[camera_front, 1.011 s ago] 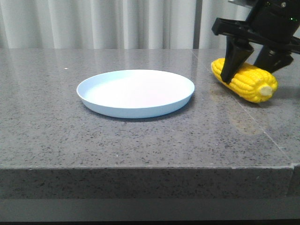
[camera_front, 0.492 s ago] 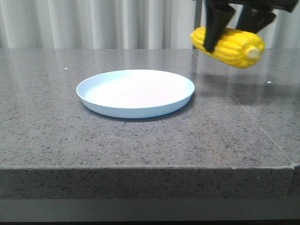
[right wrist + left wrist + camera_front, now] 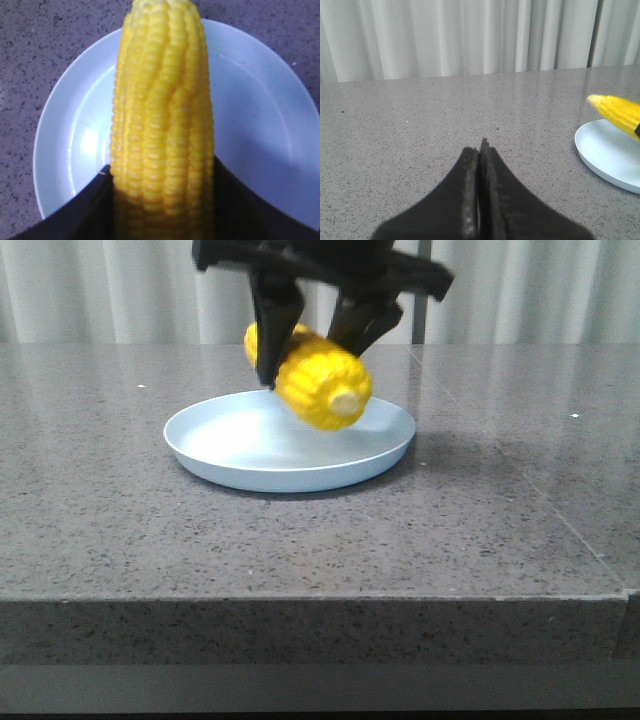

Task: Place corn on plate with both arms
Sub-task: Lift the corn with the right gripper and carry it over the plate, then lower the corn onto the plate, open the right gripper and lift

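Observation:
My right gripper [image 3: 305,360] is shut on the yellow corn [image 3: 318,382] and holds it in the air just above the pale blue plate [image 3: 215,445], pale cut end toward the camera. In the right wrist view the corn [image 3: 162,125] runs lengthwise between the black fingers [image 3: 82,212], with the plate [image 3: 255,105] right beneath it. My left gripper [image 3: 480,150] is shut and empty over bare table, to the left of the plate [image 3: 610,155]. It does not show in the front view. The corn's tip [image 3: 615,109] shows above the plate's rim in the left wrist view.
The grey speckled stone table [image 3: 480,520] runs to a front edge near the camera. A seam crosses it at the right. White curtains hang behind the table.
My right gripper lifted the corn off the table at the right and carried it left; it now hangs over the plate.

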`<state>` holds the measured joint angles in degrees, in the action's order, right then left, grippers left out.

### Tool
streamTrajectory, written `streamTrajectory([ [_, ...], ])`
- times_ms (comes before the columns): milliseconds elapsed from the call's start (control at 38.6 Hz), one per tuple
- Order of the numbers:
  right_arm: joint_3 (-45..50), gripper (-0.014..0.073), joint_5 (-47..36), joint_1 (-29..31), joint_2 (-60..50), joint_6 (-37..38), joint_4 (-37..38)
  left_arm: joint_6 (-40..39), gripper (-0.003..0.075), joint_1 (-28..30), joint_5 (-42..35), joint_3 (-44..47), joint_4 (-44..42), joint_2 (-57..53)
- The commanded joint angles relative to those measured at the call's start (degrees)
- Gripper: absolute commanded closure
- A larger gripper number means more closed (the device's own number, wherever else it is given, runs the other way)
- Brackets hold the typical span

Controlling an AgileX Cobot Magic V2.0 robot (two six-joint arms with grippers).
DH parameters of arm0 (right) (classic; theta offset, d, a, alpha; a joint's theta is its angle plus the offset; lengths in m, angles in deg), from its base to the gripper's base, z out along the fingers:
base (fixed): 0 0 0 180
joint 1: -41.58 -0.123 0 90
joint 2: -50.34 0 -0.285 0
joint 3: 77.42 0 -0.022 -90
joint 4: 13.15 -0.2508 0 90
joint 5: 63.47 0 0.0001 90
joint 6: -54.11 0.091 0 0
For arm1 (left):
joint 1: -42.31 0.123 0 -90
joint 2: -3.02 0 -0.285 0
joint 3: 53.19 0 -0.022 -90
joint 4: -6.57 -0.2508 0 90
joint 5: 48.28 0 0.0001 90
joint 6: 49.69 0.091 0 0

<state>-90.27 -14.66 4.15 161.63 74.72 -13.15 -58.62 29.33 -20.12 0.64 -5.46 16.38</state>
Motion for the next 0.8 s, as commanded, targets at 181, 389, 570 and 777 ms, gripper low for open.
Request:
streamTrajectory([
  [181,-2.13,0.0314,-2.37,0.15,0.04,0.41,1.31,-0.64,0.0741,0.03,-4.87,-1.35,-0.41,0.7],
  [389,-2.13,0.0027,-2.2,0.15,-0.19,0.41,1.31,-0.64,0.0741,0.03,-4.87,-1.35,-0.41,0.7],
  [570,-2.25,-0.006,-2.5,0.15,-2.25,0.41,1.31,-0.64,0.0741,0.03,-4.87,-1.35,-0.41,0.7],
  [777,-7.06,-0.0059,1.63,0.35,-5.15,0.41,2.49,-0.64,0.0741,0.03,-4.87,-1.35,-0.41,0.7],
])
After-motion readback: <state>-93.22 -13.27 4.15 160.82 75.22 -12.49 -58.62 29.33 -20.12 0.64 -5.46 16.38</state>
